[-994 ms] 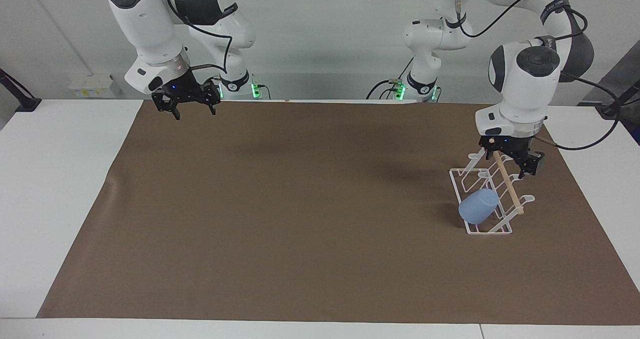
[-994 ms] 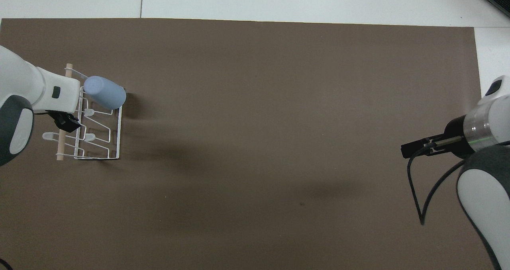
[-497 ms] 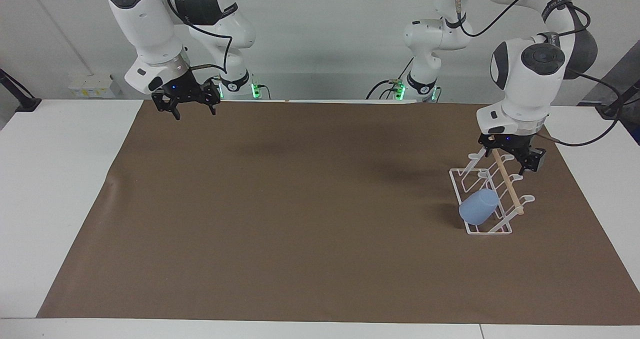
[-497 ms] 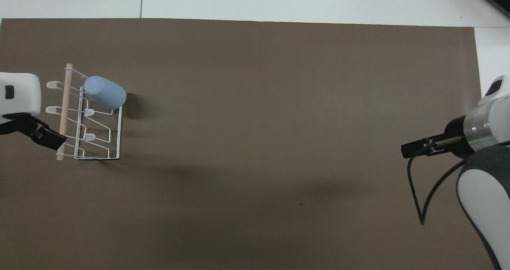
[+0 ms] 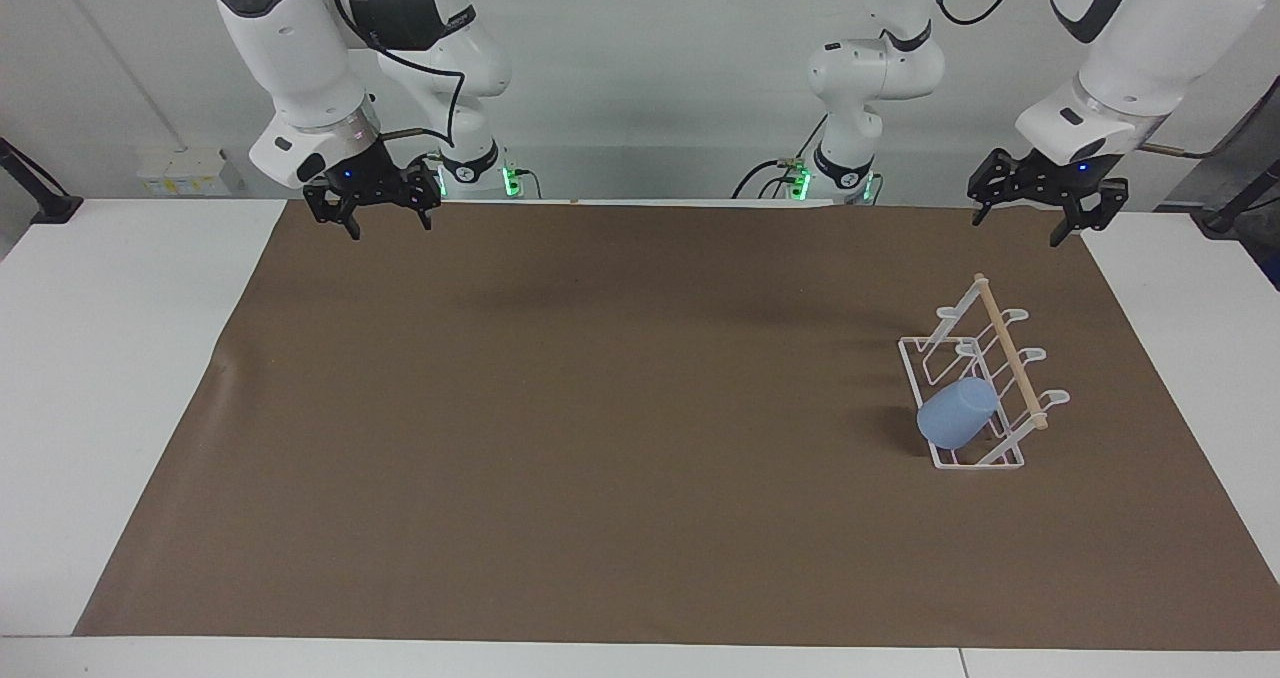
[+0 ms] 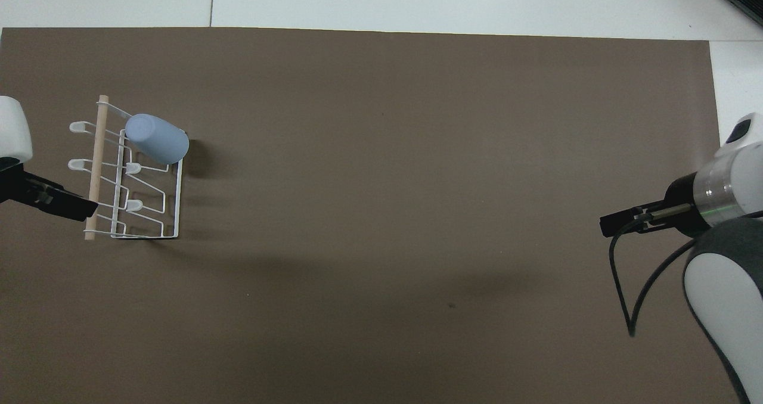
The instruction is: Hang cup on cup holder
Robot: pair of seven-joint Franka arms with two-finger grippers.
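The light-blue cup (image 5: 957,413) (image 6: 157,139) sits tilted, bottom up, over a slanted prong of the white wire cup holder (image 5: 1008,358) (image 6: 177,201). It is on the end of the holder farther from the robots, at the left arm's end of the table. My left gripper (image 5: 1018,228) hangs open and empty, high over the mat at the left arm's end, apart from the holder. Over the mat at the right arm's end, my right gripper (image 5: 390,226) waits open and empty.
A brown mat (image 5: 600,408) covers most of the white table (image 5: 120,358). The holder's wooden dowel (image 5: 1010,363) runs along its top, with bare prongs beside the cup. Both arm bases stand at the table's edge.
My left gripper has lifted away from the holder's dowel and drawn back toward the robots' edge of the table. The cup stays on its prong. The right arm has not moved.
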